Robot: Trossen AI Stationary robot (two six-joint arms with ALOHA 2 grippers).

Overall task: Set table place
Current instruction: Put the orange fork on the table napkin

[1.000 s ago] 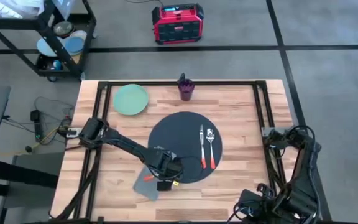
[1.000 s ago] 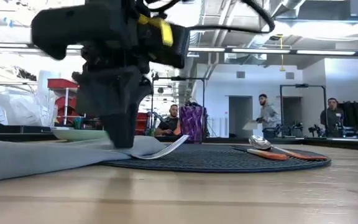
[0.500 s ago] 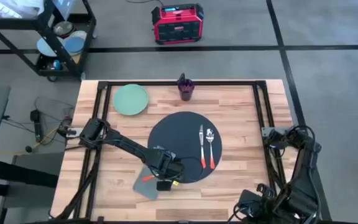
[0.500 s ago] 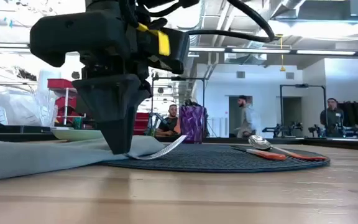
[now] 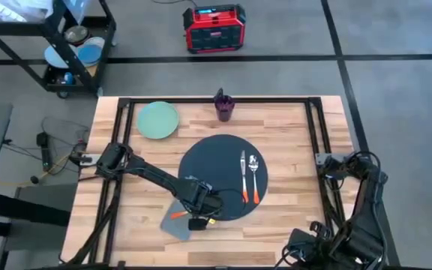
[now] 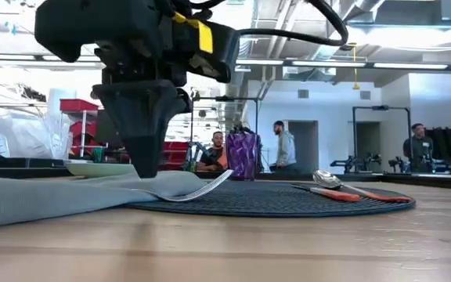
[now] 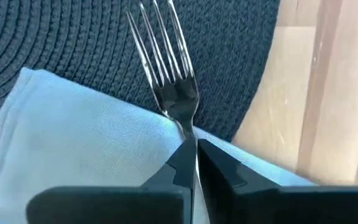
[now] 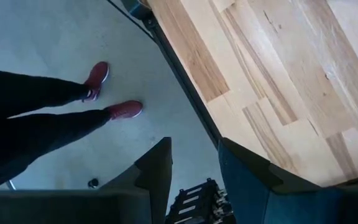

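Note:
On the table (image 5: 291, 142), a fork (image 7: 169, 93) lies with its tines over the near-left edge of the round dark grey place mat (image 5: 220, 176). Its orange handle (image 5: 177, 214) lies on the grey napkin (image 5: 172, 223). My left gripper (image 7: 194, 163) stands over the napkin's edge, shut just above the fork. A knife (image 5: 243, 176) and a spoon (image 5: 255, 176) lie side by side on the mat's right part. My right gripper (image 8: 194, 168) waits open off the table's near right corner. My left gripper is above the fork's thin neck (image 7: 190, 138) just behind the tines, its fingers closed and empty. The fingers (image 6: 146, 160) come from above, pointing down. The tines (image 6: 214, 184) tilt up a little over the mat, and the handle end stays on the napkin.
A pale green plate (image 5: 158, 120) sits at the table's far left and a purple cup (image 5: 223, 106) at the far middle. Black rails (image 5: 317, 135) run along the table's sides. People stand in the room beyond, and a person's legs (image 8: 48, 118) are by the right arm.
In the low view my left gripper's tip has come down a little and then risen again, drifting slightly to the picture's left. The fork's tines stay over the mat's edge where they were.

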